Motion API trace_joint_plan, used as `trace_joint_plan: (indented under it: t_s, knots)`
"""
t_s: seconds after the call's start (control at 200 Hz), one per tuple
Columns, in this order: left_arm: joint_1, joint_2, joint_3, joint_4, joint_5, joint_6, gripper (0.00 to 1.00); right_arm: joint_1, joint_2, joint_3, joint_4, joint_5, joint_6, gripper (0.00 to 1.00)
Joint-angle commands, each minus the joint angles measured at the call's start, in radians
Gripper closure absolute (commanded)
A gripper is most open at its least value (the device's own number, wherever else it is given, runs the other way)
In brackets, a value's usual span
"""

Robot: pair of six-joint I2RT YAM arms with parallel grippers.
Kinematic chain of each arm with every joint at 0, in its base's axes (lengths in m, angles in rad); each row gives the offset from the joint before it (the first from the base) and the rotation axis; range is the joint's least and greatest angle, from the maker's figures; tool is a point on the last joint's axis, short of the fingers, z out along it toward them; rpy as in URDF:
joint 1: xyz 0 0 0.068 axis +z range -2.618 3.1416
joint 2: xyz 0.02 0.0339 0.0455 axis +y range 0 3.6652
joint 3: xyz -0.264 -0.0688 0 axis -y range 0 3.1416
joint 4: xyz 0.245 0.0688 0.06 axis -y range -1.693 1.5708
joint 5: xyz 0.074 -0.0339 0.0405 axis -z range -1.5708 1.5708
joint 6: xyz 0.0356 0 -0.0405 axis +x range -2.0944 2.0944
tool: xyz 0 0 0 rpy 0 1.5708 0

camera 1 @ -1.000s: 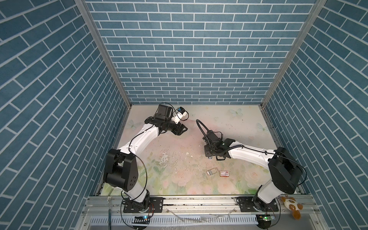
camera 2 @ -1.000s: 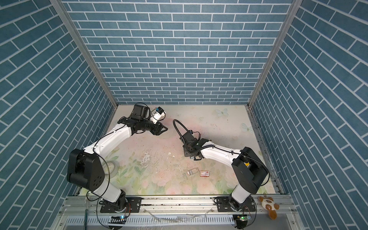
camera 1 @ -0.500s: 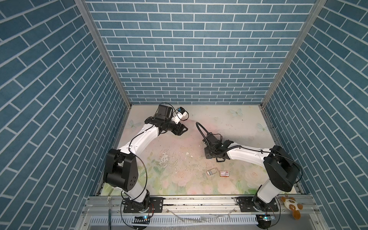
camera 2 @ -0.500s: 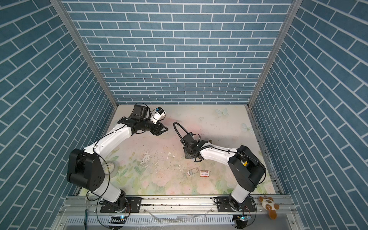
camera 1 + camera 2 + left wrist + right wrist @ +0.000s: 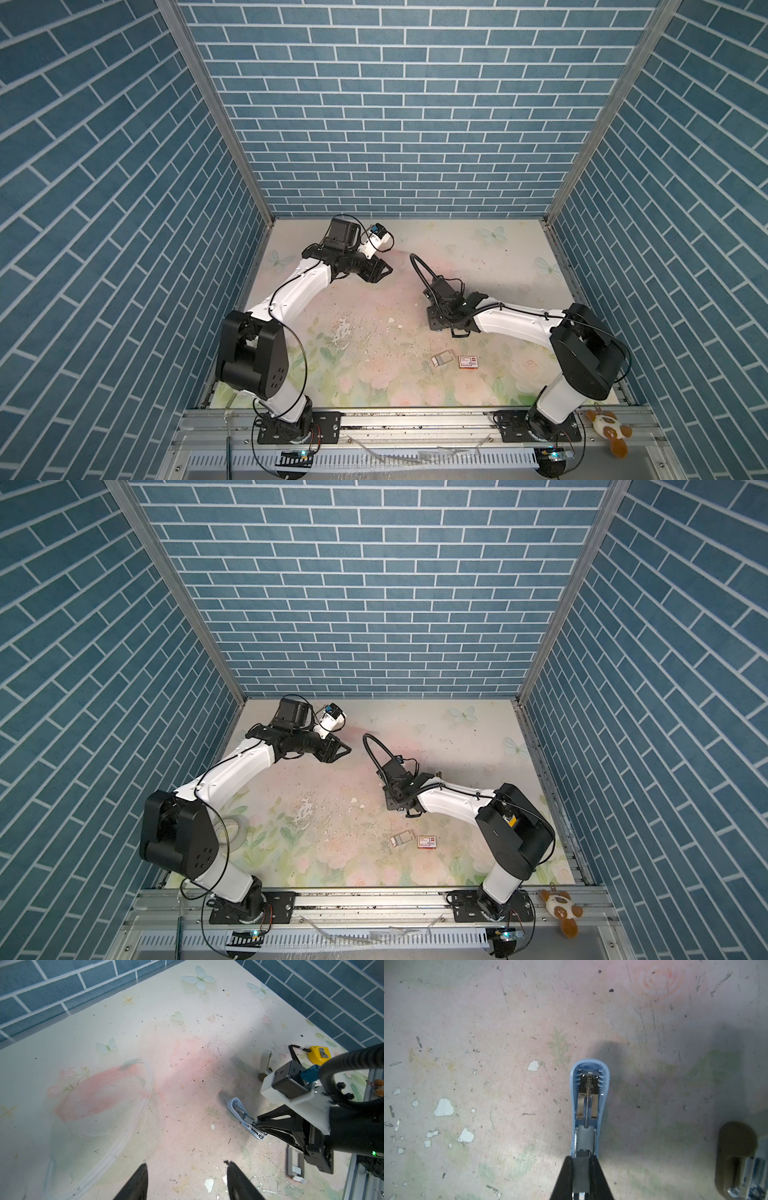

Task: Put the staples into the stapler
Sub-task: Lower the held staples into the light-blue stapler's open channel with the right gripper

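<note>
Lying low and centre on the table (image 5: 478, 257) in both top views, the staples (image 5: 441, 358) sit just left of the box (image 5: 468, 361), apart from both arms. Their long axis runs from lower left to upper right of the frame. The stapler (image 5: 588, 1105) is above them in the frame, hidden in the top views under the right gripper (image 5: 581, 1159), which is pinched on its rear end. In the right wrist view the blue shell runs straight out from the fingers toward the top of the picture, opened up, spring and metal plate showing. Whether it rests on the table I cannot tell. So the staples lie toward the bottom edge from the stapler, near but not touching, and the right arm is much the nearer. That arm is busy, though; I judge the fetch falls to the left gripper (image 5: 186, 1165), which hovers at the upper left of the table, well apart, fingers half spread and empty.

Against a second ago, the right arm's elbow has shifted a little toward the left of the frame and its gripper a touch lower; the left arm, staples and box are where they were.
</note>
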State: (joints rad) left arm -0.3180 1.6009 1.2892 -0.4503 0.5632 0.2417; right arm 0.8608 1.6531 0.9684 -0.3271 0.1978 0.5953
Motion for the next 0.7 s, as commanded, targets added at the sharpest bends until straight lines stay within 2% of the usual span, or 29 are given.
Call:
trace_joint_plan:
  t_s: [0.0, 0.695]
  knots:
    - [0.003, 0.015, -0.013, 0.010, 0.013, -0.007, 0.38, -0.006, 0.020, -0.012, -0.001, 0.013, -0.009, 0.90]
    - [0.003, 0.027, -0.012, 0.012, 0.014, -0.006, 0.38, -0.008, 0.033, -0.026, 0.012, -0.005, -0.003, 0.90]
